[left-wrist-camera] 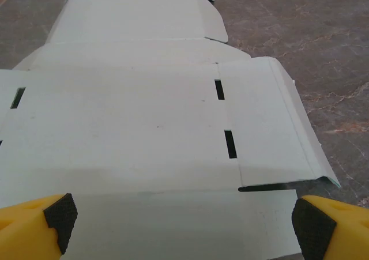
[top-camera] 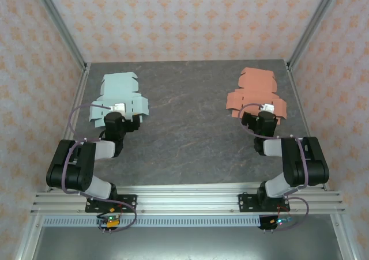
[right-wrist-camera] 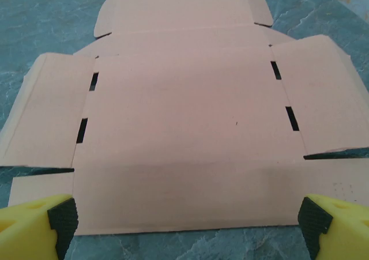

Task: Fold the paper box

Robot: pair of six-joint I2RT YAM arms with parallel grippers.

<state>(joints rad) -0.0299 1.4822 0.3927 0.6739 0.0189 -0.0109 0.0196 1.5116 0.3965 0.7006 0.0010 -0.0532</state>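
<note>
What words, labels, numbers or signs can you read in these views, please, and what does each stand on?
No readable text anywhere.
Blue sheet: blank, only cut slots.
Orange sheet: blank; a faint speckle near its front right corner is too faint to read.
Wallpaper: a repeating ornament, no lettering.

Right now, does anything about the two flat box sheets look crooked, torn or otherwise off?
Nothing stands out. The pale green sheet and the orange sheet both lie flat and unfolded on the table, no tears visible; only their side flaps lift slightly at the creases.
</note>
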